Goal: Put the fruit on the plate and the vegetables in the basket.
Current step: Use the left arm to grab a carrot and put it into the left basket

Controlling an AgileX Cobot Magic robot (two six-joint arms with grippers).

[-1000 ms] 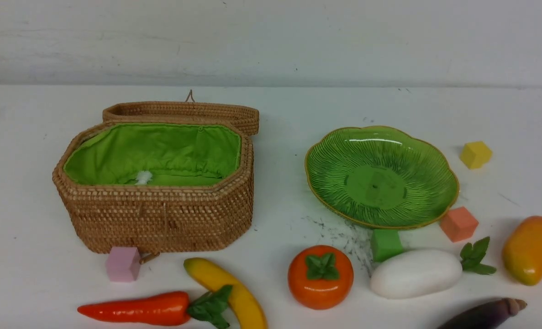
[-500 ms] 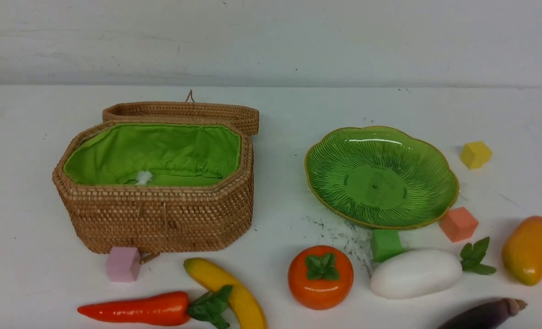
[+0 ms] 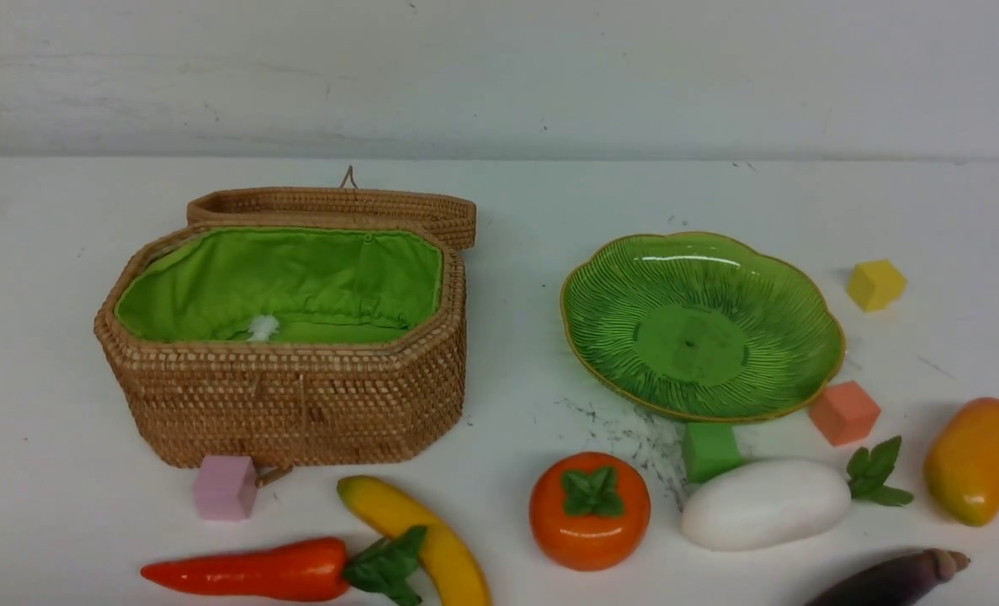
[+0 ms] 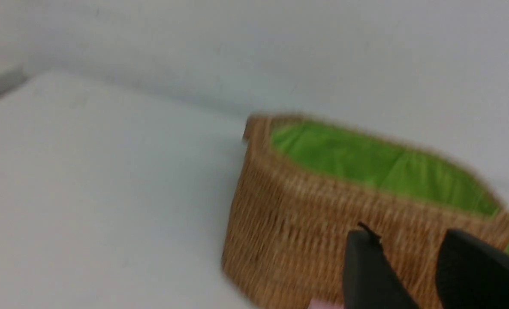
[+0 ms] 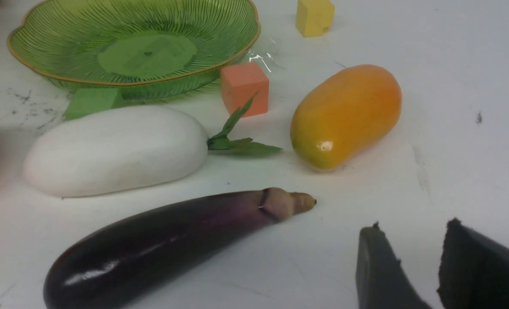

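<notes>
Little is seen moved since the earlier front frame: only a faint leftward shift of the whole view. The left end effector (image 4: 408, 236), before the basket (image 4: 323, 214), and the right end effector (image 5: 413, 227), near the eggplant (image 5: 164, 240) on the worktop (image 5: 451, 107), are held parted, empty. The plate (image 5: 237, 47) is unfilled. The eggplant is best taken crosswise at mid-body.

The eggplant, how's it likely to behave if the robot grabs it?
The eggplant looks glossy, so it may slip in a pinch. Long and round, lying on its side, it could roll if nudged.
</notes>
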